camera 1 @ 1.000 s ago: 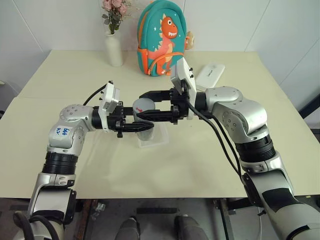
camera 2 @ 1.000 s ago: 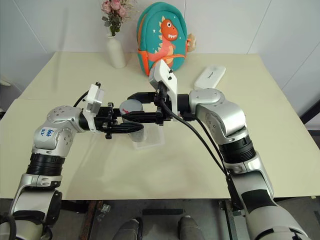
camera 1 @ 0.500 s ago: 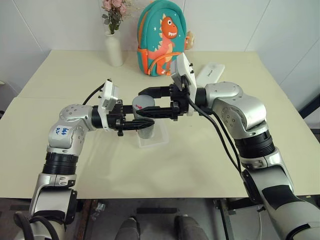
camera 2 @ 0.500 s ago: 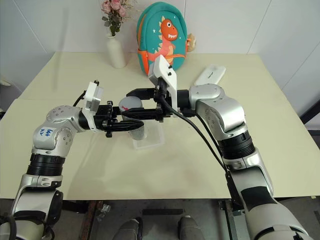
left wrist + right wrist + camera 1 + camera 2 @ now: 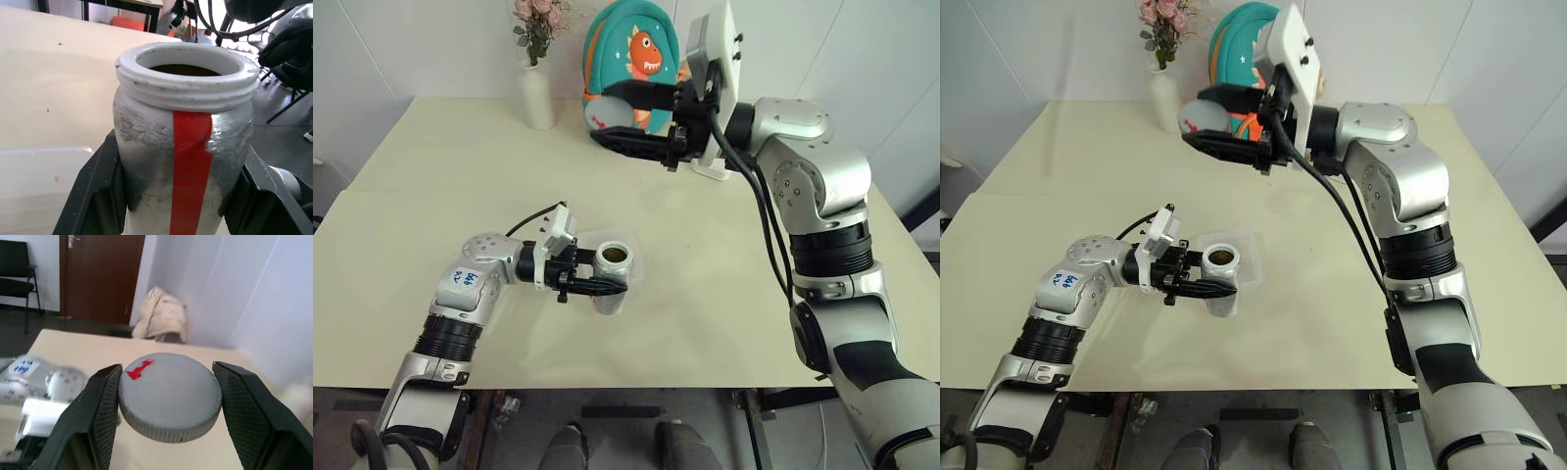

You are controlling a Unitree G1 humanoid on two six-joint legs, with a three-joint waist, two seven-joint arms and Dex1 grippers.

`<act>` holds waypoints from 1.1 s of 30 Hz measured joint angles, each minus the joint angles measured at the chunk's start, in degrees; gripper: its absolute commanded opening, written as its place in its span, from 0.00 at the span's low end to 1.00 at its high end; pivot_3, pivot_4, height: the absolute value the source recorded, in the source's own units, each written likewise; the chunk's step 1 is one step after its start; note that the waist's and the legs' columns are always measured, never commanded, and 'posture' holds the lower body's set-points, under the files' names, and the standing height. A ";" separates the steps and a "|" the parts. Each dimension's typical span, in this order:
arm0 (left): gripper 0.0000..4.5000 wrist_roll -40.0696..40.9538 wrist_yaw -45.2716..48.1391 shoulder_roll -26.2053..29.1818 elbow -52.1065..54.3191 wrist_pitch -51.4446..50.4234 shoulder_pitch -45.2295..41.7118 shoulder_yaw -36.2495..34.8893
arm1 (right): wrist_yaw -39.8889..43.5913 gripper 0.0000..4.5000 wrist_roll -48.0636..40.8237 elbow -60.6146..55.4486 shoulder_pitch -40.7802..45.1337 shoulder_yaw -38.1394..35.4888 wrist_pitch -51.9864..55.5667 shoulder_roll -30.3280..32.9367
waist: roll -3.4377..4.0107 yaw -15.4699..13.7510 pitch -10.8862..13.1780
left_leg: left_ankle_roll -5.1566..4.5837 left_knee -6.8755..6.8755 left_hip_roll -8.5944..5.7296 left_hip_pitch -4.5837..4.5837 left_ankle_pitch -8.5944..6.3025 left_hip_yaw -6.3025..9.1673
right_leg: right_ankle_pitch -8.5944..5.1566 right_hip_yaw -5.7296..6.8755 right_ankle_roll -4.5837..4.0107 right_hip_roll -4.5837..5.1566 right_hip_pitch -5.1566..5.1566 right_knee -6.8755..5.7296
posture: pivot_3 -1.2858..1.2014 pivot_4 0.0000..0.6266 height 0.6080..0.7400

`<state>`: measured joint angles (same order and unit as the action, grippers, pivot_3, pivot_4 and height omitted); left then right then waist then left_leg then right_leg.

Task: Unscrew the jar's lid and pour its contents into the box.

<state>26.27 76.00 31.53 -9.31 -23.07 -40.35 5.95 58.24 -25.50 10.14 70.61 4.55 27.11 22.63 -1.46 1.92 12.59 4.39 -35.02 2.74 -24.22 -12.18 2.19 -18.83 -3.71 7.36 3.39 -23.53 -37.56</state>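
A: On the left, what's the left gripper [image 5: 604,287] doing?

B: It is clenched around the small opaque silver-white cylinder jar with a red stripe [image 5: 188,161], one black finger on each side of the body. The jar stands upright and uncapped, its white threaded rim showing, and something brown sits inside, too dim to make out.

A: And the box?

B: The shallow square clear plastic box [image 5: 1249,257] lies on the pale cream tabletop [image 5: 724,274] just behind the left gripper, touching or nearly touching the jar; I cannot tell which.

A: Where did the cap end up?

B: The round grey screw lid with a red mark on top [image 5: 168,396] is pinched between the fingers of the right gripper [image 5: 1209,125], which hangs high above the tabletop, well apart from the jar, pointing toward the robot's left.

A: Anything near that gripper?

B: Behind it a teal dinosaur backpack [image 5: 651,39] leans at the wall, with a white flower vase [image 5: 536,93] to its left.
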 measured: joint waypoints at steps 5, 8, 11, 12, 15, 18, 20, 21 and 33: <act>0.44 0.00 -0.38 -0.25 -0.02 0.67 -0.27 -0.24 | 0.02 0.65 1.18 1.84 -0.07 0.00 -0.30 -0.05 | 0.00 0.17 0.00 | 0.00 -0.02 0.00 0.00 0.00 -0.01 | 0.00 -0.01 0.00 0.00 -0.01 -0.05 | 0.52 0.24 1.00; 0.44 0.03 -1.07 -0.30 -0.40 1.30 -2.06 -0.95 | -0.16 0.65 1.26 1.33 -1.17 -0.05 -0.16 -0.04 | 0.00 0.02 0.00 | 0.00 -0.02 0.00 -0.01 0.00 -0.01 | 0.00 -0.01 0.00 0.00 0.00 -0.03 | 0.52 0.24 1.00; 0.44 0.43 -2.36 -0.03 -0.44 1.45 -5.04 -3.18 | -1.35 0.65 2.11 1.37 -3.21 -0.14 0.44 1.19 | 0.00 -0.15 0.01 | 0.00 -0.04 -0.01 -0.02 0.00 -0.01 | 0.00 -0.01 0.00 0.01 -0.01 -0.03 | 0.52 0.24 1.00; 0.44 0.53 -2.74 0.42 -0.42 1.44 -6.00 -4.12 | -1.77 0.65 2.41 1.49 -3.74 -0.48 0.53 1.76 | 0.00 -0.17 0.01 | 0.00 -0.03 -0.01 -0.02 0.00 -0.01 | 0.00 -0.01 0.00 0.01 -0.01 -0.03 | 0.52 0.24 1.00; 0.44 0.70 -3.67 1.40 -0.40 1.12 -7.69 -6.20 | -3.52 0.65 3.51 1.47 -4.94 -1.32 0.64 3.82 | 0.00 -0.08 0.00 | 0.00 -0.01 -0.01 -0.02 0.00 -0.01 | 0.00 -0.01 0.00 0.01 -0.01 -0.02 | 0.52 0.24 1.00; 0.44 1.26 -4.43 5.29 -0.07 -0.24 -8.10 -8.62 | -6.75 0.65 5.35 1.54 -9.50 -3.21 1.11 7.42 | 0.00 -0.06 0.01 | 0.00 0.02 -0.01 -0.02 0.00 -0.02 | 0.00 -0.02 0.00 0.01 -0.01 0.05 | 0.52 0.24 1.00; 0.44 1.27 -5.01 8.51 0.03 -0.68 -8.05 -11.01 | -9.16 0.65 6.17 1.50 -13.69 -4.90 2.73 9.19 | 0.01 0.01 0.01 | 0.00 0.04 -0.01 -0.02 0.00 -0.03 | 0.00 -0.02 0.00 0.01 -0.01 0.08 | 0.52 0.24 1.00; 0.44 1.26 -5.33 9.76 0.09 -0.66 -7.94 -12.07 | -10.43 0.65 6.50 0.99 -16.04 -5.22 3.57 9.83 | 0.02 0.04 0.01 | 0.00 0.06 -0.01 -0.01 0.00 -0.06 | 0.00 -0.04 0.00 0.01 -0.02 0.08 | 0.52 0.24 1.00; 0.44 0.06 -7.51 13.54 -0.98 2.45 -2.80 -14.61 | -22.14 0.65 9.84 -4.85 -40.19 -6.10 5.24 7.99 | 0.02 0.04 0.01 | 0.03 -0.05 -0.01 0.02 0.02 -0.09 | 0.00 -0.10 -0.01 0.00 0.00 -0.02 | 0.52 0.24 1.00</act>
<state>26.33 68.49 45.07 -10.29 -20.61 -43.14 -8.66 36.09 -15.66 5.29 30.42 -1.56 32.35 30.62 -1.44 1.95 12.60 4.42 -35.06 2.73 -24.19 -12.16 2.10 -18.82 -3.81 7.35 3.39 -23.52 -37.58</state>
